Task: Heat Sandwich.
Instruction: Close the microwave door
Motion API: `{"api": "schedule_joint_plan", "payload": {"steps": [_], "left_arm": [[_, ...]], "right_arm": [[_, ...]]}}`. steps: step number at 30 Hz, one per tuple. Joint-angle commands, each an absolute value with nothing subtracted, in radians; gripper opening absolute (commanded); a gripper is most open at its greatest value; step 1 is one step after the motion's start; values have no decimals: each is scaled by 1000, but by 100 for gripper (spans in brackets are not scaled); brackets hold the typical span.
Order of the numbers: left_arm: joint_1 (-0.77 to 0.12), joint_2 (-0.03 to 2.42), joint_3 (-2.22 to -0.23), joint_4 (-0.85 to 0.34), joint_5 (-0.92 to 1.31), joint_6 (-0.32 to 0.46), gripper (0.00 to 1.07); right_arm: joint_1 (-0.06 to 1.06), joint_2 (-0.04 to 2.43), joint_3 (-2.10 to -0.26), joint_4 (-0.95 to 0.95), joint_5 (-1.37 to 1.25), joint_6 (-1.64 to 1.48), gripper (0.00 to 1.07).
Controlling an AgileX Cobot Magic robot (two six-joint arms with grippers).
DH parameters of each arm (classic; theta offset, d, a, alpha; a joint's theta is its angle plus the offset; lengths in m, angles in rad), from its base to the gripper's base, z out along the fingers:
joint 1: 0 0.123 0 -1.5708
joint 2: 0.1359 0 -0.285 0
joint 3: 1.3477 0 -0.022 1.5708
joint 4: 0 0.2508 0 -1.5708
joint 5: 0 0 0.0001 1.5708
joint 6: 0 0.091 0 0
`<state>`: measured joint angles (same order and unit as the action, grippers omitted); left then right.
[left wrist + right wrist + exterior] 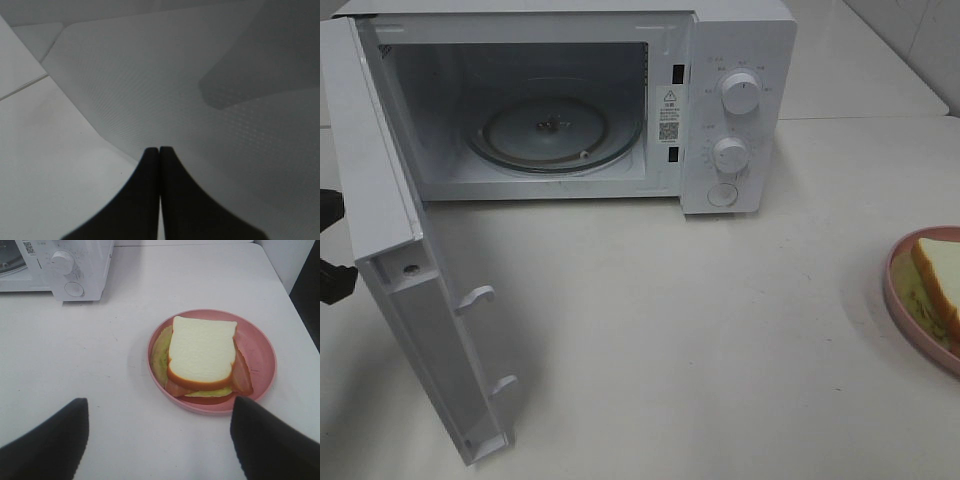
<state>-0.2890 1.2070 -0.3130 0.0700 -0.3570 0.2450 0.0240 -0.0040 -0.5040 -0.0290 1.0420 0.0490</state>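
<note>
The sandwich (200, 352) has pale bread with a tan crust over orange and green filling. It lies on a round pink plate (260, 355), which sits at the right edge of the table (905, 300); only part of the sandwich (940, 275) shows in the high view. My right gripper (160, 405) hovers just short of the plate, open, with nothing between its fingers. The white microwave (735, 60) stands at the back with its door (430, 330) swung wide to the left. My left gripper (159, 149) is shut and empty, its tips close against the door's dotted outer face (175, 90).
Inside the microwave lies a bare glass turntable (555, 135). Two knobs (740, 92) and a button sit on its right panel. A dark part of the left arm (332, 280) shows behind the open door at the left edge. The white table (700, 350) runs between microwave and plate.
</note>
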Motion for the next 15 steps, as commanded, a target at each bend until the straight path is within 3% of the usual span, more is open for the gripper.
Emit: {"api": "schedule_joint_plan", "payload": {"steps": [1,3,6,15], "left_arm": [[-334,1236,-338,0,-368,341,0],[-347,1246,-345,-24,-368,373,0],[-389,1285,-372,-88,-369,485,0],[-461,1334,-410,-188,-369,601,0]], "right_arm": [[19,-31,-503,-38,1039,40,75],[19,-31,-503,-38,1039,40,75],[19,-31,-503,-38,1039,40,75],[19,-31,-503,-38,1039,40,75]]}}
